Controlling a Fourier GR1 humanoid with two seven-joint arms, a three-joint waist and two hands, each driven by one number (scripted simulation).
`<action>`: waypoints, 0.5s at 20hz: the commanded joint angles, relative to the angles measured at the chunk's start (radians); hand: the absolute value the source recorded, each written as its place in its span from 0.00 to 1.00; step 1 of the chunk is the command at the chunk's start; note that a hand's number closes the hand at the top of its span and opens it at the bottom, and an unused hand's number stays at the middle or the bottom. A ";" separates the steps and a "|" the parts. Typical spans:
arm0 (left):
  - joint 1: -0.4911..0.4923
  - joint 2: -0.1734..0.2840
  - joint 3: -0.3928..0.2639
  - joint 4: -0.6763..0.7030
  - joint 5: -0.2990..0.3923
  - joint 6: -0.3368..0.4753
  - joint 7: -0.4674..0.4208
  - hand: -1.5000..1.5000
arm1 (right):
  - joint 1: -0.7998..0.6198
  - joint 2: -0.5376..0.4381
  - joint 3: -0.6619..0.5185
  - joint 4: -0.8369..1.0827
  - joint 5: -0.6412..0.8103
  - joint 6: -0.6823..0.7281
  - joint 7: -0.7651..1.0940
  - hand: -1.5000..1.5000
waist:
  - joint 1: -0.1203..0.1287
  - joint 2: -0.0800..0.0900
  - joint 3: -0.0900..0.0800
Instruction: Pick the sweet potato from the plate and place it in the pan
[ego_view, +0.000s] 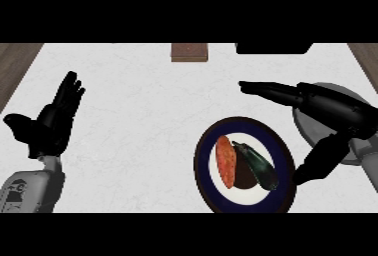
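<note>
sweet potato (226, 154) is the thing to find first: it lies on the plate (277, 150), an orange, elongated piece on the left part of the white centre, running roughly top to bottom, not held by either hand.

from largest to smallest, the white counter (140, 140) fills most of the head view, with brown wood showing at its upper left and upper right corners. the right hand (332, 107) and its forearm come next, entering from the right edge. its fingers are stretched out straight toward the left, above the plate's upper edge, and its thumb points down along the plate's right rim; they are spread wide and have hold of nothing. the plate is round with a dark blue rim and sits right of centre. the left hand (52, 122) shows at the left, fingers straight and pointing up, thumb out to the side, resting with nothing in it. the pan (347, 92) is grey and lies at the right edge, mostly hidden behind the right hand. a dark eggplant (258, 165) lies on the plate just right of the sweet potato, touching it. at the counter's far edge sit a dark object (273, 48) and a small brown block (188, 52).
</note>
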 joint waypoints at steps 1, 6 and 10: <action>0.066 -0.054 -0.031 -0.031 -0.035 0.030 -0.034 0.50 | 0.039 0.046 0.045 -0.057 0.089 0.003 0.049 0.00 | 0.002 0.000 0.000; -0.034 -0.031 0.001 0.025 -0.036 0.007 -0.003 0.50 | 0.090 0.085 0.025 -0.082 0.122 0.045 0.135 0.00 | -0.003 0.000 0.000; 0.017 -0.051 -0.004 -0.011 -0.044 0.006 -0.007 0.50 | 0.130 0.143 0.024 -0.087 0.223 0.004 0.133 0.00 | 0.000 0.000 0.000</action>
